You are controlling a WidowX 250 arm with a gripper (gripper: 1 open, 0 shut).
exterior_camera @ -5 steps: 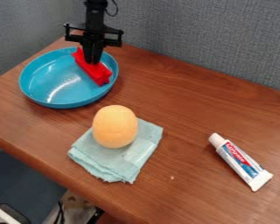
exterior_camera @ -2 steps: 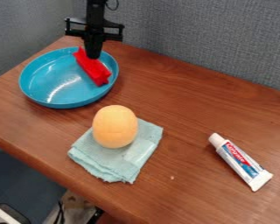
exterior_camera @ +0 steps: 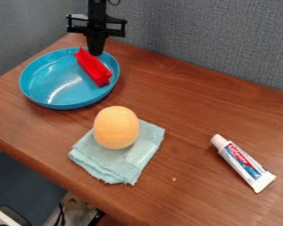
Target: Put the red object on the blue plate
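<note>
The blue plate (exterior_camera: 49, 84) sits at the table's back left. The red object (exterior_camera: 95, 68), a small elongated block, lies on the plate's right side, leaning against the raised rim. My gripper (exterior_camera: 96, 51) hangs pointing straight down just above the block's far end. Its black fingers are shut together with nothing between them, and a small gap separates them from the block.
An orange egg-shaped ball (exterior_camera: 117, 126) rests on a pale teal folded cloth (exterior_camera: 134, 159) at the table's front middle. A white toothpaste tube (exterior_camera: 243, 162) lies at the right. The brown table's front edge (exterior_camera: 38, 150) runs diagonally below the cloth. A grey wall stands behind.
My gripper has risen slightly away from the red object, staying shut. The red object stays on the plate where it lay.
</note>
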